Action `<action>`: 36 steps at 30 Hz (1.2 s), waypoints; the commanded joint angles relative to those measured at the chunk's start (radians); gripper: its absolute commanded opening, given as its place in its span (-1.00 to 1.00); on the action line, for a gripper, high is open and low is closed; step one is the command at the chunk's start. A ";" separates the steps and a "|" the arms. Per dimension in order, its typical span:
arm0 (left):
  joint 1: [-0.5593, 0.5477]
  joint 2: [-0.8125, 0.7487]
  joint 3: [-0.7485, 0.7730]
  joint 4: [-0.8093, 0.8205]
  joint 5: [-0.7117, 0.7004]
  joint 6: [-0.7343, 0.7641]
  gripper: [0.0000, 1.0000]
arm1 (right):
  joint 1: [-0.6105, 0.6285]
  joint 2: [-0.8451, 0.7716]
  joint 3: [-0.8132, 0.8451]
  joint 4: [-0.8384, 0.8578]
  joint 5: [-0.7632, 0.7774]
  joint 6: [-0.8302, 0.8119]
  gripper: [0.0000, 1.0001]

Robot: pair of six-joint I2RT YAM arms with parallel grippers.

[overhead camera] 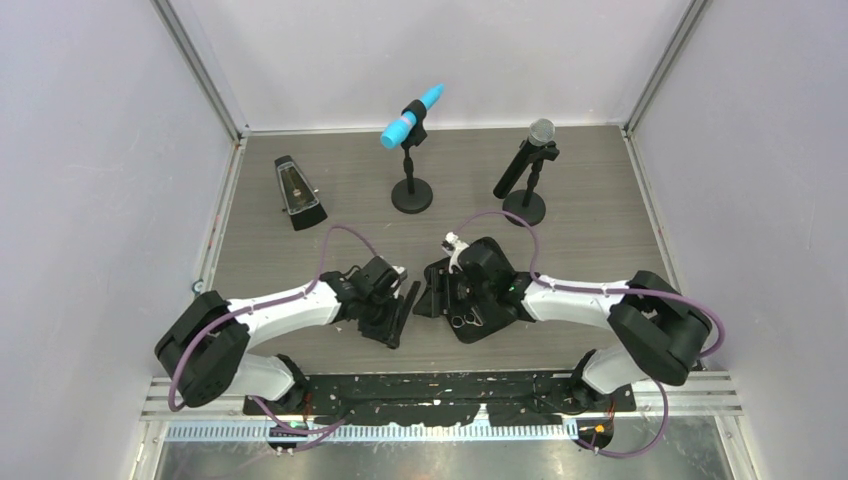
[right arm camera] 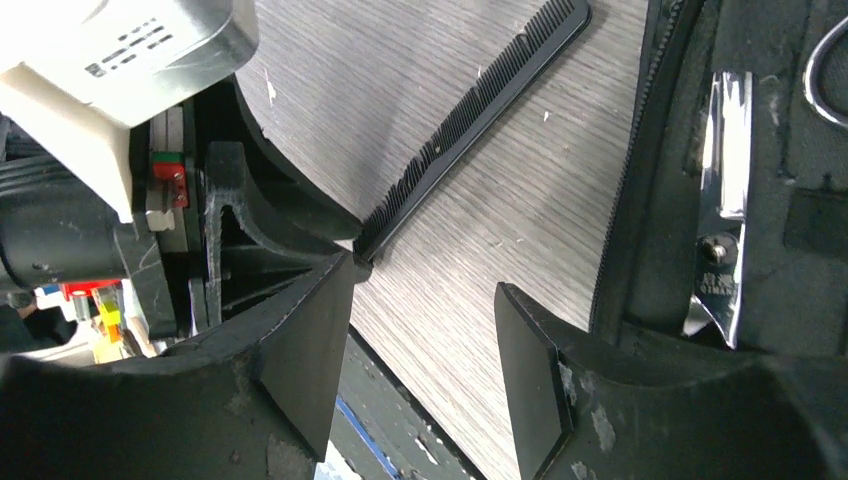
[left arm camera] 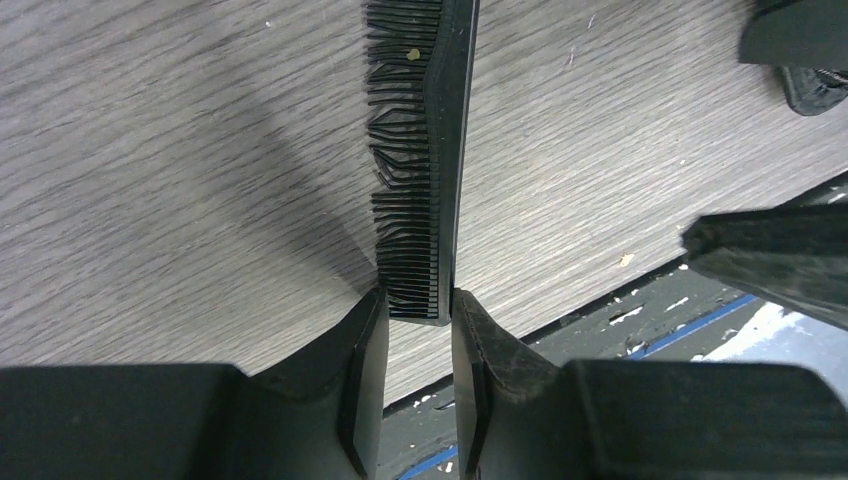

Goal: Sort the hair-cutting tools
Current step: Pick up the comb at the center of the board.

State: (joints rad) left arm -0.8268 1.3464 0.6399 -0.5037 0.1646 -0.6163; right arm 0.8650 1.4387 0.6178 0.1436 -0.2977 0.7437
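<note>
Your top camera looked steeply down from above and behind the arm bases, taking in the whole table (overhead camera: 600,230). Your wrist cameras sat close over the wood, each peering out between its own fingers (left arm camera: 365,370). All three views shared the comb (left arm camera: 445,150).

comb (left arm camera: 452,150) cut off by top edge, scissors (right arm camera: 727,180) ring handle cropped

Item count:
- comb (overhead camera: 405,312): one
- zip case (overhead camera: 438,300): one
- metronome (overhead camera: 298,190): one
- microphones on stands: two, one blue (overhead camera: 410,117) and one silver-headed (overhead camera: 528,160)
- scissors (overhead camera: 463,320): one pair discernible on the case; any further pairs cannot be made out
</note>
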 commanded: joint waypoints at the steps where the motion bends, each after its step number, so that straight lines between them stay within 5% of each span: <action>1: 0.039 0.024 -0.072 0.039 0.019 0.032 -0.90 | 0.012 0.055 0.072 0.038 0.029 0.087 0.25; 26: 0.074 0.012 -0.107 0.086 0.081 0.029 -0.91 | 0.025 0.400 0.073 0.289 -0.014 0.425 -0.01; 33: 0.074 -0.016 -0.103 0.073 0.074 0.026 -0.83 | 0.026 0.389 0.076 0.315 -0.001 0.392 -0.66; 36: 0.075 -0.086 -0.093 0.038 0.042 0.015 -0.47 | 0.027 0.319 0.107 0.237 0.021 0.323 -0.89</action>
State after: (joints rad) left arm -0.7521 1.3132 0.5766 -0.4091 0.3050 -0.6189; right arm 0.8837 1.8305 0.6937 0.4706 -0.3283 1.1542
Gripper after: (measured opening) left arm 0.271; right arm 0.099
